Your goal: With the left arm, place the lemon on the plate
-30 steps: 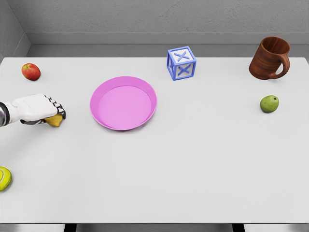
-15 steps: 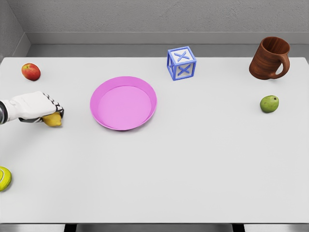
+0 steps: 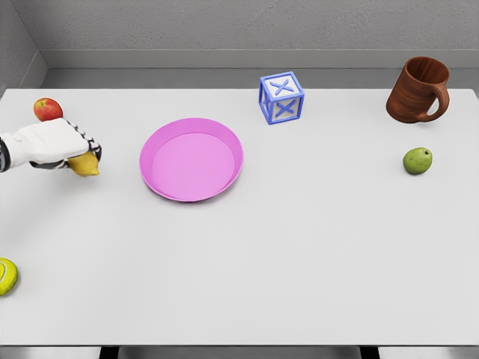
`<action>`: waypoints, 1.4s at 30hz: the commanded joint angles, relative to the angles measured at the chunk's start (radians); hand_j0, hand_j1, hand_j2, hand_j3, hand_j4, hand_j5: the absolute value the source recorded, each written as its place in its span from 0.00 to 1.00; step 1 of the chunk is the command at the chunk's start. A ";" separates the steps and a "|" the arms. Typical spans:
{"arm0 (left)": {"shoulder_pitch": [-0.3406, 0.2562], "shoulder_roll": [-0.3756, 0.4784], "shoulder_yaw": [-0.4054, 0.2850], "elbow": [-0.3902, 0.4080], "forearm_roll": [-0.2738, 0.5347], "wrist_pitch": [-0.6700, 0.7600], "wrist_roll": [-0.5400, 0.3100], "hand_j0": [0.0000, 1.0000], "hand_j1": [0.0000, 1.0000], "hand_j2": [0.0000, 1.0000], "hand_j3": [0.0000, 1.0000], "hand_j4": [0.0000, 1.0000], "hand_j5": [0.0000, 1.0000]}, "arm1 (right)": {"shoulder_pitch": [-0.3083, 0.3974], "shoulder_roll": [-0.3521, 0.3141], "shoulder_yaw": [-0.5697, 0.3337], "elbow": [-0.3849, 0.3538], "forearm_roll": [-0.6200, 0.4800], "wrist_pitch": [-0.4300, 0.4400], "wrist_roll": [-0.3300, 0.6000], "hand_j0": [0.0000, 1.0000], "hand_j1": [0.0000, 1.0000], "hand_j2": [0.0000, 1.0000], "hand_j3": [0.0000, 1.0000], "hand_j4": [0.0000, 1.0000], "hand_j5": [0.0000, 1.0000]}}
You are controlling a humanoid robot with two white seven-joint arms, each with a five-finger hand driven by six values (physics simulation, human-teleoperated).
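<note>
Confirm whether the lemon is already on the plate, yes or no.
No: the lemon is held in the left hand, left of the pink plate, which holds nothing.

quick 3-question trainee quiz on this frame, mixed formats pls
1. True or false: the lemon already lies in the pink plate.
2. Which object is nearest the brown mug? A) tennis ball B) green fruit C) apple
3. Fill in: the left hand is closed on the ____.

Key:
1. False; the lemon is held left of the plate.
2. B; the green fruit sits just in front of it.
3. lemon
</note>
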 commanded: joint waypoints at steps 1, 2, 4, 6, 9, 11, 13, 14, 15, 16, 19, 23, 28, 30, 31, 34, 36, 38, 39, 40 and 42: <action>0.000 -0.021 -0.001 0.002 0.005 0.002 0.000 0.53 0.53 0.53 0.53 0.53 0.53 | 0.000 0.000 0.000 0.000 0.000 0.000 0.000 1.00 1.00 1.00 1.00 1.00 1.00; -0.002 -0.031 -0.001 0.002 0.004 0.002 -0.001 0.53 0.53 0.53 0.53 0.53 0.53 | 0.000 0.000 0.000 0.000 0.000 0.000 0.000 1.00 1.00 1.00 1.00 1.00 1.00; -0.008 -0.051 -0.002 0.002 0.001 0.002 -0.001 0.53 0.53 0.53 0.53 0.53 0.53 | -0.002 0.000 0.000 0.000 0.000 0.000 0.000 1.00 1.00 1.00 1.00 1.00 1.00; -0.008 -0.057 -0.001 0.002 0.004 0.002 -0.001 0.53 0.53 0.53 0.53 0.53 0.53 | -0.002 0.000 0.000 0.000 0.000 0.000 0.000 1.00 1.00 1.00 1.00 1.00 1.00; -0.015 -0.071 0.001 0.002 0.004 0.002 -0.003 0.53 0.53 0.53 0.53 0.53 0.53 | 0.000 0.000 0.001 0.000 0.000 0.000 0.000 1.00 1.00 1.00 1.00 1.00 1.00; -0.025 -0.079 0.002 0.001 0.004 0.002 -0.003 0.53 0.53 0.53 0.53 0.53 0.53 | 0.000 0.000 0.000 0.000 0.000 0.000 0.000 1.00 1.00 1.00 1.00 1.00 1.00; -0.028 -0.094 0.002 0.001 0.004 0.002 -0.003 0.53 0.53 0.53 0.53 0.53 0.53 | -0.002 0.000 0.001 0.000 0.000 0.000 0.000 1.00 1.00 1.00 1.00 1.00 1.00; -0.029 -0.102 0.002 0.001 0.004 0.002 -0.003 0.53 0.53 0.53 0.53 0.53 0.53 | -0.002 0.000 0.000 0.000 0.000 0.000 0.000 1.00 1.00 1.00 1.00 1.00 1.00; -0.031 -0.103 0.002 0.001 0.004 0.002 -0.003 0.53 0.53 0.53 0.53 0.53 0.53 | 0.000 0.000 0.000 0.000 0.000 0.000 0.000 1.00 1.00 1.00 1.00 1.00 1.00; -0.034 -0.117 0.002 0.001 0.004 0.002 -0.003 0.53 0.53 0.53 0.53 0.53 0.53 | 0.000 0.000 0.000 0.000 0.000 0.000 0.000 1.00 1.00 1.00 1.00 1.00 1.00; -0.044 -0.136 0.002 0.002 0.004 0.002 -0.003 0.53 0.53 0.53 0.53 0.53 0.53 | 0.000 0.000 0.000 0.000 0.000 0.000 0.000 1.00 1.00 1.00 1.00 1.00 1.00; -0.057 -0.162 0.001 0.007 0.002 0.002 -0.003 0.53 0.53 0.53 0.53 0.53 0.53 | 0.000 0.000 0.000 0.000 0.000 0.000 0.000 1.00 1.00 1.00 1.00 1.00 1.00; -0.058 -0.186 0.002 0.005 0.002 0.002 -0.003 0.53 0.53 0.53 0.53 0.53 0.53 | 0.000 0.000 0.001 0.000 0.000 0.000 0.000 1.00 1.00 1.00 1.00 1.00 1.00; -0.060 -0.203 0.002 0.005 0.001 0.002 -0.003 0.53 0.53 0.53 0.53 0.53 0.53 | 0.000 0.000 0.000 0.000 0.000 0.000 0.000 1.00 1.00 1.00 1.00 1.00 1.00; -0.060 -0.218 0.001 0.005 -0.001 0.002 -0.003 0.53 0.53 0.53 0.53 0.53 0.53 | -0.002 0.000 0.000 0.000 0.000 0.000 0.000 1.00 1.00 1.00 1.00 1.00 1.00; -0.066 -0.229 0.001 0.007 -0.002 0.002 -0.003 0.53 0.53 0.53 0.53 0.53 0.53 | -0.002 0.000 0.001 0.000 0.000 0.000 0.000 1.00 1.00 1.00 1.00 1.00 1.00; -0.069 -0.243 0.001 0.005 -0.002 0.002 -0.004 0.53 0.53 0.53 0.53 0.53 0.53 | 0.000 0.000 0.001 0.000 0.000 0.000 0.000 1.00 1.00 1.00 1.00 1.00 1.00; -0.074 -0.263 0.001 0.005 -0.005 0.002 -0.004 0.53 0.53 0.53 0.53 0.53 0.53 | 0.000 0.000 0.000 0.000 0.000 0.000 0.000 1.00 1.00 1.00 1.00 1.00 1.00; -0.075 -0.269 0.001 0.007 -0.008 0.002 -0.004 0.53 0.53 0.53 0.53 0.53 0.53 | 0.000 0.000 0.000 0.000 0.000 0.000 0.000 1.00 1.00 1.00 1.00 1.00 1.00; -0.075 -0.280 -0.001 0.007 -0.010 0.002 -0.004 0.53 0.53 0.53 0.53 0.53 0.53 | 0.000 0.000 0.000 0.000 0.000 0.000 0.000 1.00 1.00 1.00 1.00 1.00 1.00; -0.075 -0.297 -0.001 0.007 -0.012 0.002 -0.004 0.53 0.53 0.53 0.53 0.53 0.53 | -0.002 0.000 0.001 0.000 0.000 0.000 0.000 1.00 1.00 1.00 1.00 1.00 1.00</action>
